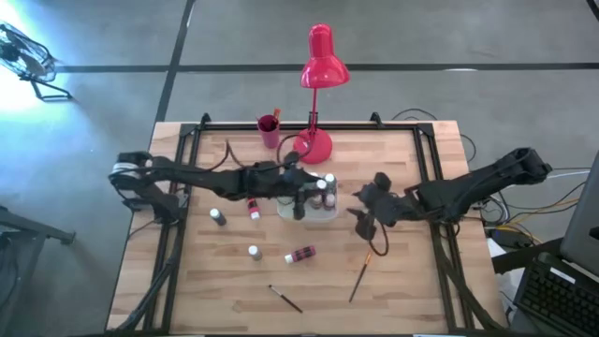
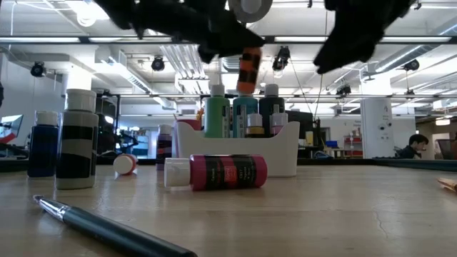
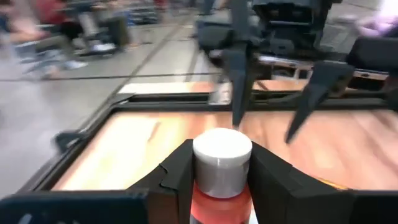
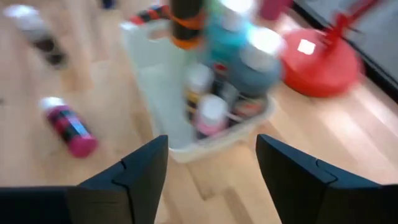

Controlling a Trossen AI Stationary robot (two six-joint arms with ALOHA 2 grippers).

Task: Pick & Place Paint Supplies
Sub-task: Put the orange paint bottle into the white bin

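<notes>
- On the wooden table (image 1: pixel 412 281), going from its left side: a dark bottle (image 1: pixel 217 216) stands upright, a red bottle (image 1: pixel 253 208) lies near it, and a small white-capped bottle (image 1: pixel 254 252) stands closer to the front edge.
- A pink bottle (image 2: pixel 227 172) lies on its side in front of the white tray (image 2: pixel 285 146), long axis running across the table, its pale cap toward the left arm's side.
- A dark-handled brush (image 1: pixel 285 299) lies slantwise near the front edge; a wooden-handled brush (image 1: pixel 359 277) lies slantwise further right, well apart from it.
- The white tray sits mid-table, with upright bottles grouped at its back and right (teal, blue and dark ones show in the low view), so room is left at its front left.
- The left gripper (image 3: pixel 219 171) hangs above the tray, its fingers (image 3: pixel 177 177) clamped on either side of the orange bottle (image 2: pixel 248 68), just below its white cap.
- That orange bottle hangs upright, long axis vertical, cap up, clear above the caps of the bottles in the tray.
- Behind the tray stand a red cup (image 1: pixel 269 126) and a red desk lamp (image 1: pixel 318 84), its round base close to the tray's back edge.
- The right gripper (image 4: pixel 211 165) hovers just right of the tray with its fingers spread wide and nothing between them.
</notes>
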